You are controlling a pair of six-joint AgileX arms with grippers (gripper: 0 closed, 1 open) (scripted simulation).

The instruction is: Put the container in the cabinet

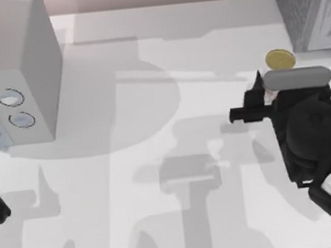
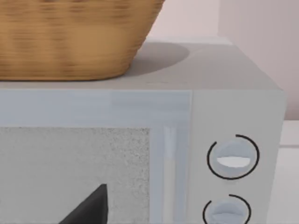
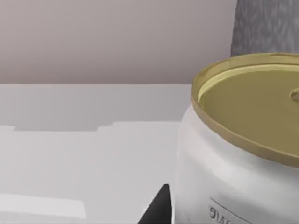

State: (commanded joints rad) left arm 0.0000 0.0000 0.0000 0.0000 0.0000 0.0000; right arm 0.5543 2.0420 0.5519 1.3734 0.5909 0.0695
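- My right gripper (image 1: 263, 94) is at the container (image 1: 279, 60), right side of the table (image 1: 157, 160), just in front of the cabinet (image 1: 303, 5); can't tell whether its fingers have closed on it.
- Right wrist view: can's gold top close, one dark fingertip (image 3: 158, 210) beside the white wall.
- Judgement: grip mid-body, squarely, keep it upright, lift clear before moving toward the cabinet.
- Left arm parked at the microwave (image 1: 26, 73), far left.

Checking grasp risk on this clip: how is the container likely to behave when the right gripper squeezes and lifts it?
The container looks like a rigid can with a smooth, rounded white wall, so it may slip between the fingers. Its round body would probably roll if tipped. The flat gold top suggests it stands stably upright.
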